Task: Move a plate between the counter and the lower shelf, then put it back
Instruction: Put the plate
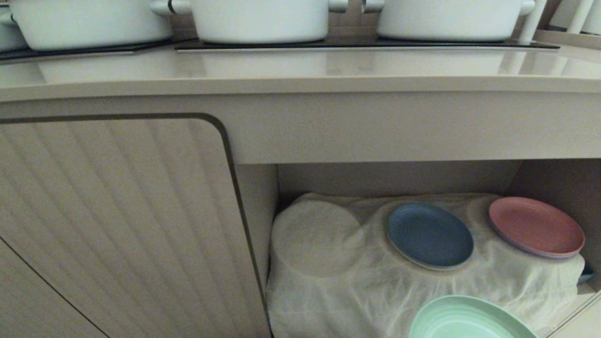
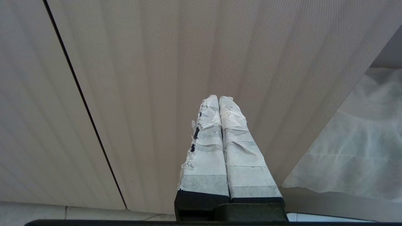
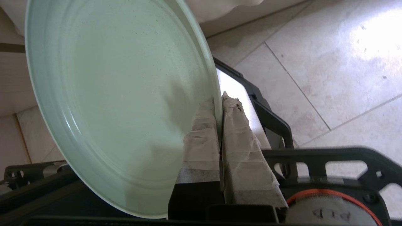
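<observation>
From my head view I see only the mint-green plate (image 1: 469, 320) at lower right, below the blue plate (image 1: 429, 235). My right wrist view shows the right gripper (image 3: 219, 102) pinching its rim over floor tiles (image 3: 314, 62). The left gripper (image 2: 219, 100) is closed, empty, facing the ribbed cabinet door (image 2: 157, 62).

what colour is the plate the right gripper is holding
Mint green plate, pinched by its rim in the right gripper; clearest in the right wrist view.

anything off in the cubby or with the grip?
Cloth in the lower shelf is rumpled, sagging over its front. Right gripper pinches just the rim of the green plate. Otherwise nothing odd.
</observation>
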### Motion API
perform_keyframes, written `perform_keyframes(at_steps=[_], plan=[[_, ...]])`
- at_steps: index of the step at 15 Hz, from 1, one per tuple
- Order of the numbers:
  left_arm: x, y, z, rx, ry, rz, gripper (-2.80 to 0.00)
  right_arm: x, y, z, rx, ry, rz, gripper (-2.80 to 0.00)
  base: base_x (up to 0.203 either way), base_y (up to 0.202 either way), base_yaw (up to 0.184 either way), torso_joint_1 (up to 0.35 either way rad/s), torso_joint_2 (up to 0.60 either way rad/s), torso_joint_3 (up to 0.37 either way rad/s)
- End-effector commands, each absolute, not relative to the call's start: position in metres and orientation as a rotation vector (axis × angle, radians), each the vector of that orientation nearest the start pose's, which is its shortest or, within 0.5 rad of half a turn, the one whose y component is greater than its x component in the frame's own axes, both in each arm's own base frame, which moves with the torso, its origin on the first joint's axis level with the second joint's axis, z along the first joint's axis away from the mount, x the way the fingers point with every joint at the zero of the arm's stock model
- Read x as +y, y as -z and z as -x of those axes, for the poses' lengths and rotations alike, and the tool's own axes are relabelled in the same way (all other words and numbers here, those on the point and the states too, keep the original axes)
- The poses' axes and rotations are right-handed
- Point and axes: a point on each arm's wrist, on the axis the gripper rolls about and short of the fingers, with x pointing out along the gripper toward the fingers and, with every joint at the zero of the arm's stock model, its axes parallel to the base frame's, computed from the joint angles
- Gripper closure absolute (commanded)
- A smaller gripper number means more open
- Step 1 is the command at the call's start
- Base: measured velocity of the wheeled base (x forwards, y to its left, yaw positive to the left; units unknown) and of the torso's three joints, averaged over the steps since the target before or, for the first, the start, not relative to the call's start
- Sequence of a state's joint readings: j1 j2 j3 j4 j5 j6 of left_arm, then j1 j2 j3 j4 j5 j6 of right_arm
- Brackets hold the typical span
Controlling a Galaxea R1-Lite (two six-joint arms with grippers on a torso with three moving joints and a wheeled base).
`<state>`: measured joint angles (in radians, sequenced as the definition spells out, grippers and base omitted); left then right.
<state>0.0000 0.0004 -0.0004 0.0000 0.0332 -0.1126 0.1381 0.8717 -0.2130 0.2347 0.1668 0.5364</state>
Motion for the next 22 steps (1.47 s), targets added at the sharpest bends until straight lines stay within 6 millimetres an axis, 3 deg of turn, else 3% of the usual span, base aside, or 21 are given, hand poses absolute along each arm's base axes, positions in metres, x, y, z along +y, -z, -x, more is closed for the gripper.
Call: perform_keyframes(at_steps=[1, 22], plan=[[0.0008, -0.0755, 0.0228, -0.002, -0.034, 0.114, 0.00, 0.0106, -0.1036, -0.0524, 0.935, -0.032, -0.517, 0.00, 0.000, 0.000, 0.000, 0.000, 0.00, 0.000], [0.0008, -0.0755, 0.0228, -0.002, -0.034, 0.114, 0.00, 0.0099, -0.0985, -0.0490, 0.940, -0.013, -0.509, 0.00, 0.000, 0.000, 0.000, 0.000, 0.00, 0.000]])
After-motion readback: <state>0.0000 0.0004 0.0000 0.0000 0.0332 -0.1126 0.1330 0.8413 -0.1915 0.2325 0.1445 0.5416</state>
